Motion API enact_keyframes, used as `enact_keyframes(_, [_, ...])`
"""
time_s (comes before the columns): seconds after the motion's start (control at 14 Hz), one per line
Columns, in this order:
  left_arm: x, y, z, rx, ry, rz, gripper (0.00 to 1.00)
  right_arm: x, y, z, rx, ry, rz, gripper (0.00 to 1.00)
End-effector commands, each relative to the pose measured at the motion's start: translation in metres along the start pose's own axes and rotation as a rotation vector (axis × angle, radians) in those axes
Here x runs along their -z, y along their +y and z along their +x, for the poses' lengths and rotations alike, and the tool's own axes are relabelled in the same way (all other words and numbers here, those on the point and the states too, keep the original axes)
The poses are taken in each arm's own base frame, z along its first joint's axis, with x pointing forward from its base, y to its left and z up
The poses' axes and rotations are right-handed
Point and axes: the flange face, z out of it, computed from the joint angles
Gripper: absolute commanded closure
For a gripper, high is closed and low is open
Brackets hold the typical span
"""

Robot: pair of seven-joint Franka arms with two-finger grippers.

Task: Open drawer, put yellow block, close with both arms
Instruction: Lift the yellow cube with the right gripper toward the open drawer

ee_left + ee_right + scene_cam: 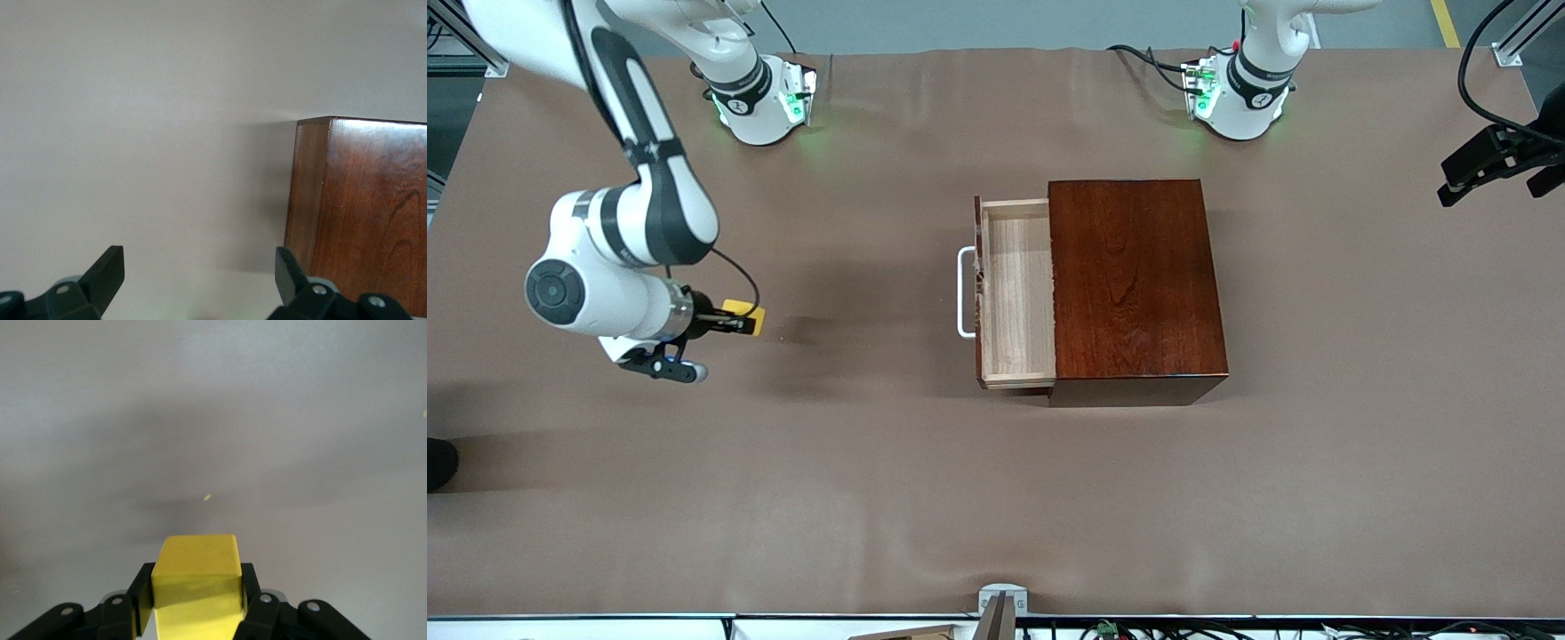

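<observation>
**Carrying the block toward an open drawer**

Holding the yellow block [745,316] between closed fingers, the right gripper [734,322] hangs over bare table toward the right arm's end. The drawer [1016,298] stands pulled out and empty. The left gripper [200,280] waits, fingers spread, high above the table, well away from the wooden box [1134,280]. Placing and closing remain.

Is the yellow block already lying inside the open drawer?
No, the yellow block is clamped in the right gripper over bare table toward the right arm's end, and the open drawer holds nothing.
</observation>
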Motion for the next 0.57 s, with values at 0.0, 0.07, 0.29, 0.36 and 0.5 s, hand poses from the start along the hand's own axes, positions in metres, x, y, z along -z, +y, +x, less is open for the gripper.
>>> enact_keyframes(0.0, [0.007,0.005,-0.007,-0.029,0.001,-0.024,0.0,0.046,-0.041,-0.02,-0.081,-0.024,0.002,1.0])
enact_keyframes(0.07, [0.008,0.009,-0.008,-0.037,0.004,-0.025,0.0,0.057,-0.052,-0.026,-0.115,-0.044,0.021,1.0])
enact_keyframes(0.29, [0.008,0.016,-0.009,-0.049,0.005,-0.024,0.0,0.081,-0.084,-0.046,-0.198,-0.097,0.084,1.0])
enact_keyframes(0.36, [0.008,0.016,-0.008,-0.049,0.005,-0.025,0.0,0.088,-0.102,-0.056,-0.239,-0.092,0.078,1.0])
enact_keyframes(0.5, [0.007,0.016,-0.008,-0.049,0.006,-0.026,0.0,0.098,-0.146,-0.083,-0.34,-0.071,0.074,1.0])
